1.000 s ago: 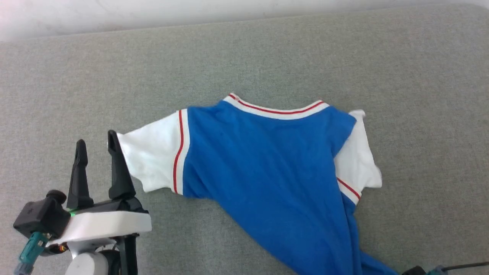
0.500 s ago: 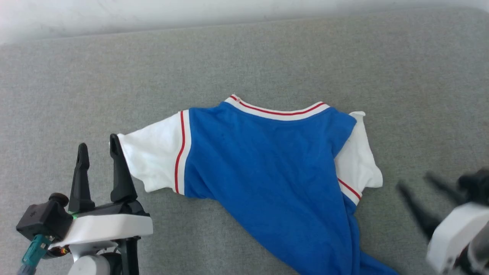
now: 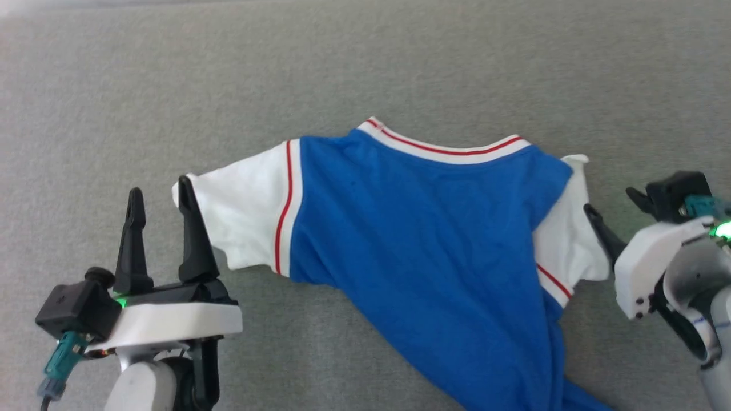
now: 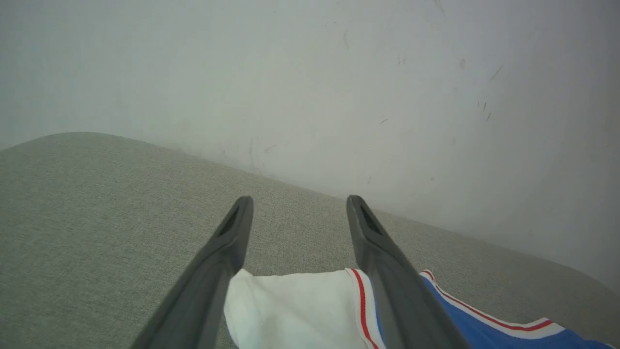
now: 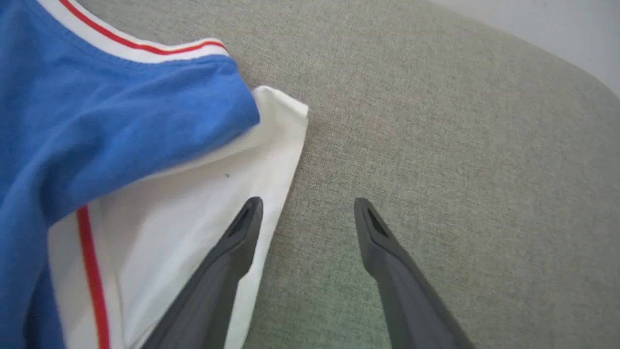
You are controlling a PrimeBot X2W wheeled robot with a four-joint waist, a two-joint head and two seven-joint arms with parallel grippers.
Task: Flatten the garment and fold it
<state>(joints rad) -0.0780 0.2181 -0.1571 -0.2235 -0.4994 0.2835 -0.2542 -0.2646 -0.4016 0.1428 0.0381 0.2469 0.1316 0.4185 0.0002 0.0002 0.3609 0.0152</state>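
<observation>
Garment: we see the garment [image 3: 422, 251] lying rumpled on the grey cloth surface [image 3: 365, 63], between the two grippers, with its neck trim on the far side.
Cut off: the blue body narrows and runs off the bottom edge of the head view, so its hem is out of frame.
Right sleeve [image 5: 203, 203]: partly tucked under the blue shoulder.
Left gripper [image 3: 160, 187]: jaws wide, holding nothing. Its inner finger is at the left sleeve [image 3: 240, 211] edge; we cannot tell if they touch.
Right gripper [image 5: 307, 201]: jaws wide, with one finger over the right sleeve's edge and the other over bare surface.
</observation>
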